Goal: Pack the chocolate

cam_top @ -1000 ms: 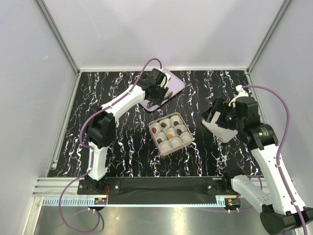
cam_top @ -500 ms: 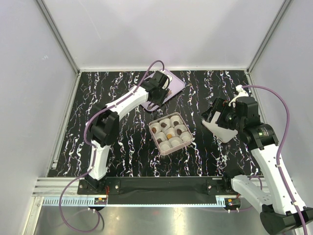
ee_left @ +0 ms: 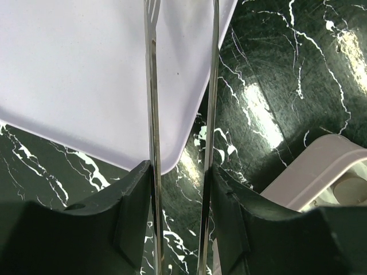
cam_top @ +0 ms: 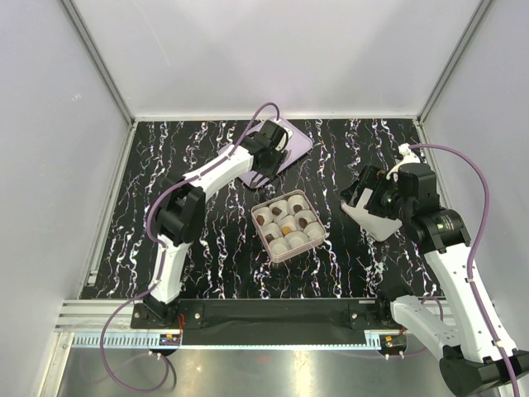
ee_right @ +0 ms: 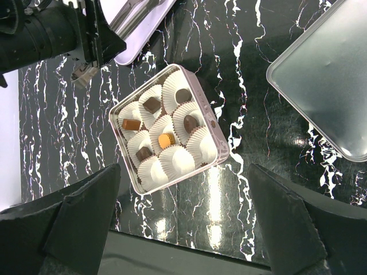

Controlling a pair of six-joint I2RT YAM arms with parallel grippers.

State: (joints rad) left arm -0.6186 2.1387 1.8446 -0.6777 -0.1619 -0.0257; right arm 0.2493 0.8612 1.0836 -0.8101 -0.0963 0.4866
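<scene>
- Reaching with left gripper [ee_left: 181, 23] over the lavender tray [ee_left: 86, 74] at upper centre of the overhead view, probably to fetch a further piece; thin metal prongs a narrow gap apart, with nothing gripped
- No loose piece to be seen on the bare part of that tray in the left wrist view
- Right gripper [cam_top: 362, 192] raised at the right of the overhead view, spread wide and empty, likely to be clear of the other arm while looking down on the box [ee_right: 123, 153]
- Lid [ee_right: 327, 74] laid at upper right of the right wrist view, well apart from the box, presumably to leave the cups reachable
- The chocolate [ee_right: 152, 105] inside that box, just left of centre, one piece to a paper cup [ee_right: 178, 161], probably to stop pieces touching
- By count: nine cups in three rows; six pieces, four dark and two orange-brown; three cups bare along the lower-right row; one box, one lid, one tray
</scene>
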